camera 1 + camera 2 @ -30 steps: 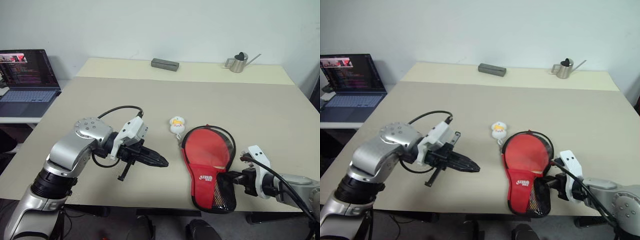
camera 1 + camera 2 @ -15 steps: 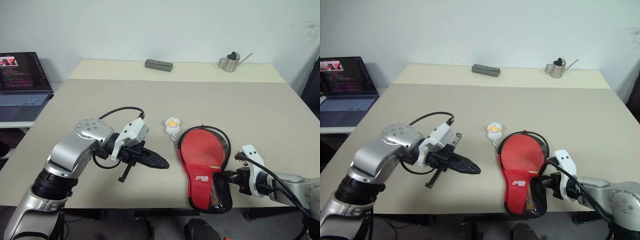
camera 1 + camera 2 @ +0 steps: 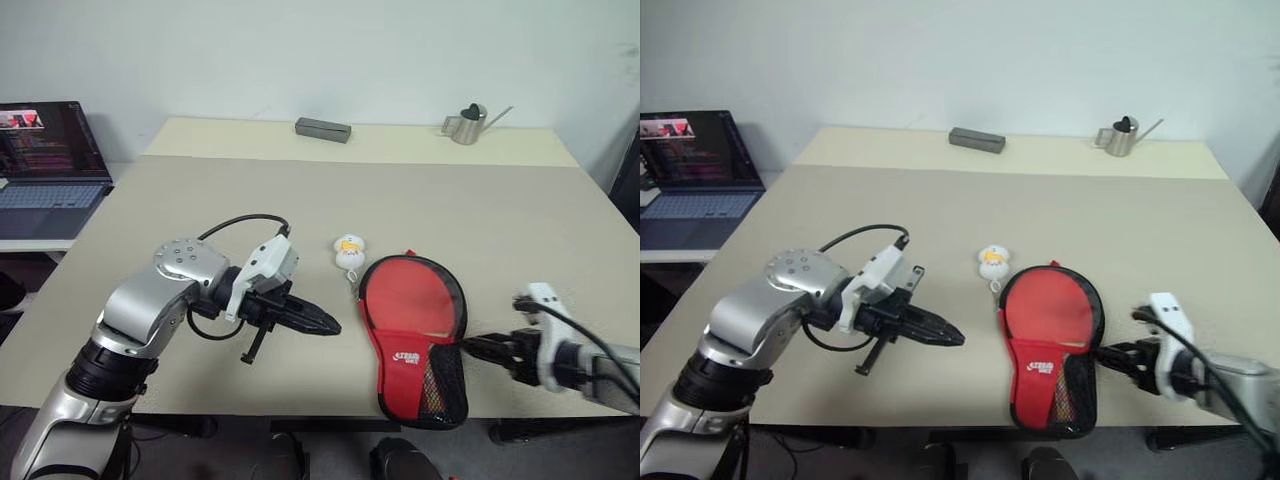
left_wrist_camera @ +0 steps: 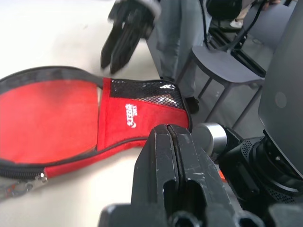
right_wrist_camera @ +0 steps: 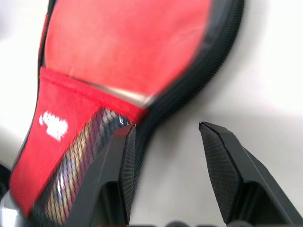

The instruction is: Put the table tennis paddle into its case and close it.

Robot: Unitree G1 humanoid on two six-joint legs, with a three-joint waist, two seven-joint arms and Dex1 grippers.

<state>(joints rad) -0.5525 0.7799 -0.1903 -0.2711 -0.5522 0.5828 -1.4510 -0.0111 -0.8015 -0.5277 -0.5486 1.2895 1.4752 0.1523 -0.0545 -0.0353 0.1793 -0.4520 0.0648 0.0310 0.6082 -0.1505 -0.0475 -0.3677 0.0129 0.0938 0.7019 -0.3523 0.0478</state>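
The case (image 3: 414, 334) lies flat on the table (image 3: 520, 230) near its front edge, red face up, round end toward 12 o'clock and narrow mesh-pocket end toward 6 o'clock, a white logo just above the mesh. Its black trim runs round the outline. A red surface fills the round part; whether that is the table tennis paddle showing through or the case's own fabric cannot be told.

The right gripper (image 5: 165, 165) sits off the case at roughly 3 o'clock from the mesh end, pointing in toward it. Its jaws stand apart with bare table between them; the nearer finger is just beside the black edge of the case, and whether it touches cannot be told. Nothing is held.

The left gripper (image 3: 325, 323) hovers at roughly 9 o'clock from the case, pointing toward it but clear of it, a strip of table between. Its jaws are pressed together and empty.

A small white and yellow toy (image 3: 350, 250) rests at about 11 o'clock from the case, near its round end. At the far edge stand a grey bar (image 3: 323, 129) and a small metal watering can (image 3: 470, 123). A laptop (image 3: 45, 165) sits on a side surface at the far left.
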